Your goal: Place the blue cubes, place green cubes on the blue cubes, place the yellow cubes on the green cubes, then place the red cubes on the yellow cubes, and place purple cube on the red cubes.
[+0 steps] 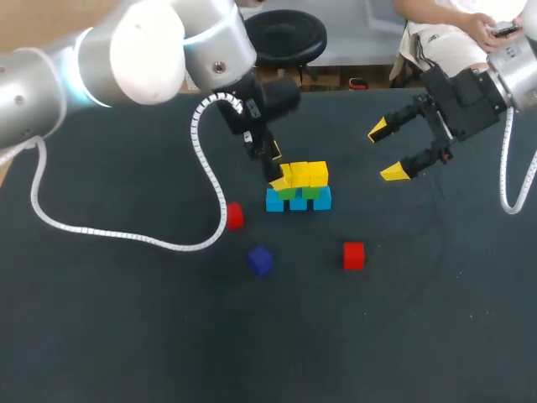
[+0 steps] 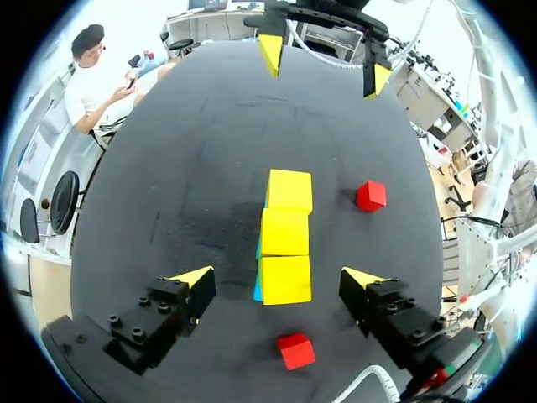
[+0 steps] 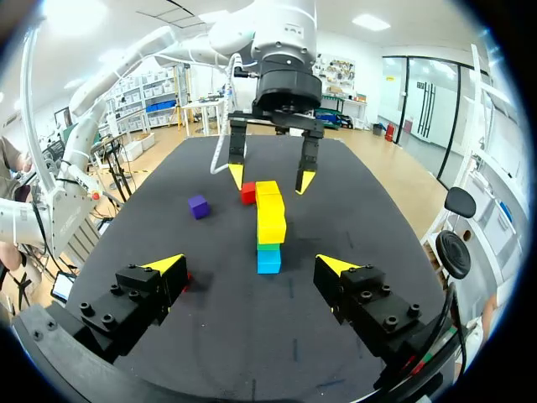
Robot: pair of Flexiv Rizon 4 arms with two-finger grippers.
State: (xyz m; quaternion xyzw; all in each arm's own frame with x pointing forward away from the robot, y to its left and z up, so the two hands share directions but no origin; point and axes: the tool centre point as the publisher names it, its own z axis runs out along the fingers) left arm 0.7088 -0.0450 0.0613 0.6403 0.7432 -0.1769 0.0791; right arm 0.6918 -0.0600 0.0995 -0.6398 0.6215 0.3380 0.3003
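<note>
Overhead, facing wrist views; shared stack (image 1: 299, 188)

A dark, matte table (image 1: 126, 336) fills the head view — near-black, with a cloth-like top. Its far edge runs along 12 o'clock. Light falls evenly, with only soft shadows — faint pale scuff arcs mark the surface toward 4 o'clock.
</note>
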